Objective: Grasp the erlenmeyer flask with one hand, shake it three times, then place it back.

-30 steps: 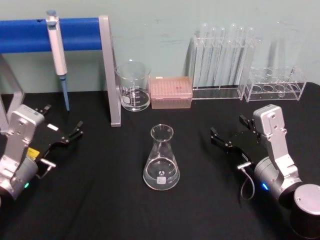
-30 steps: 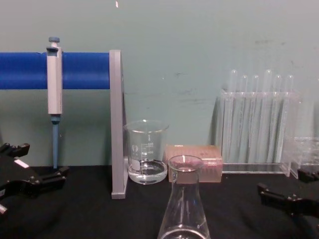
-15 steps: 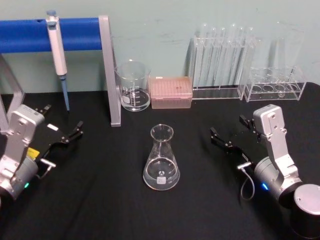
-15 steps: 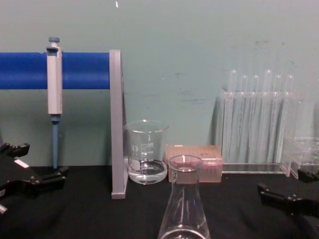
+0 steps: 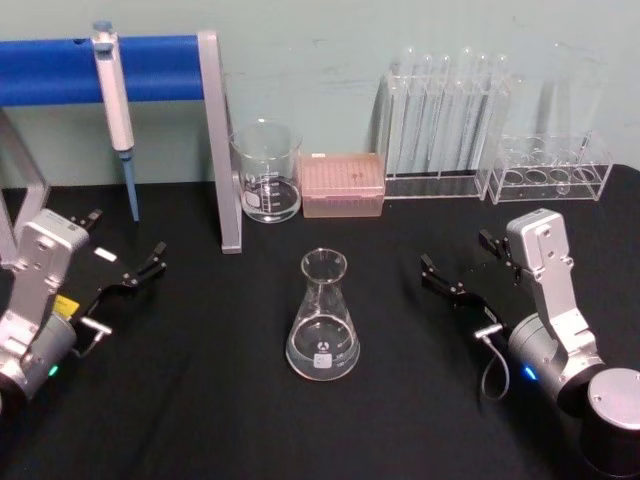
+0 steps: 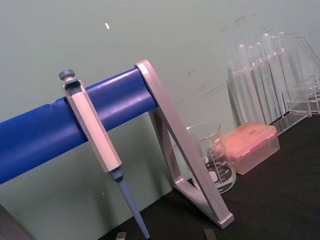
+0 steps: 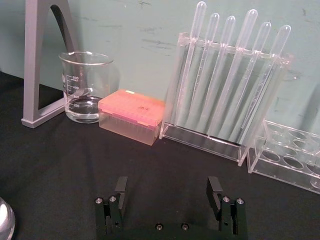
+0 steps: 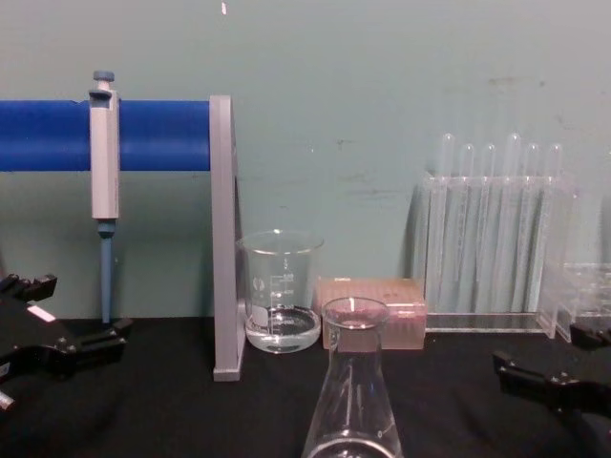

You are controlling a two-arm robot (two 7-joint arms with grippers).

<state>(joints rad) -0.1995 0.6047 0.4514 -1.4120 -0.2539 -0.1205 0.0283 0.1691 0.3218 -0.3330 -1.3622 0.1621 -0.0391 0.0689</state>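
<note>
Erlenmeyer flask: upright on the black table, midway between both grippers.
Left gripper: low at table's left, fingers spread, empty.
Right gripper: low at right, jaws wide, empty, pointing toward the back.

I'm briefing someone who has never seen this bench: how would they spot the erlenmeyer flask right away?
Start from the blue bar on its grey stand at the back left of the black table. Come forward to the open middle, between the left gripper and right gripper: the erlenmeyer flask stands there alone, upright. Unlike the straight-walled beaker behind it, it widens from a narrow neck to a broad round base.
</note>
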